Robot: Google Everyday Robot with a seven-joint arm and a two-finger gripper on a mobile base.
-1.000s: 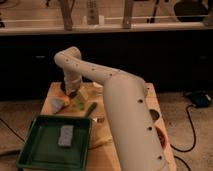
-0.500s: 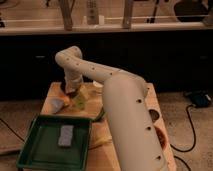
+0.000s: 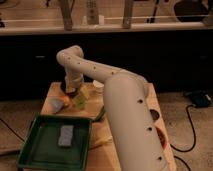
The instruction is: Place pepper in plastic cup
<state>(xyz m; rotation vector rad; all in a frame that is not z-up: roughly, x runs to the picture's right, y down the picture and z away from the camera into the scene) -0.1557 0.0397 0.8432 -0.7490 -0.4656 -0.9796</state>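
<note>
My gripper (image 3: 73,90) hangs from the white arm at the back left of the wooden table (image 3: 52,92), pointing down. Just below and right of it stands the translucent yellow-green plastic cup (image 3: 80,100), close to the gripper. The dark-green pepper (image 3: 100,114) lies on the table to the right of the cup, partly hidden by my forearm. I cannot tell whether the gripper holds anything.
A green tray (image 3: 35,150) holding a grey-blue item (image 3: 65,135) sits at the front left. An orange item (image 3: 65,101) and a pale item (image 3: 56,105) lie left of the cup. A pale yellow elongated item (image 3: 102,142) lies by the tray. My arm (image 3: 130,115) covers the table's right side.
The gripper has stayed near the cup, shifting slightly right. My forearm now covers more of the pepper.
</note>
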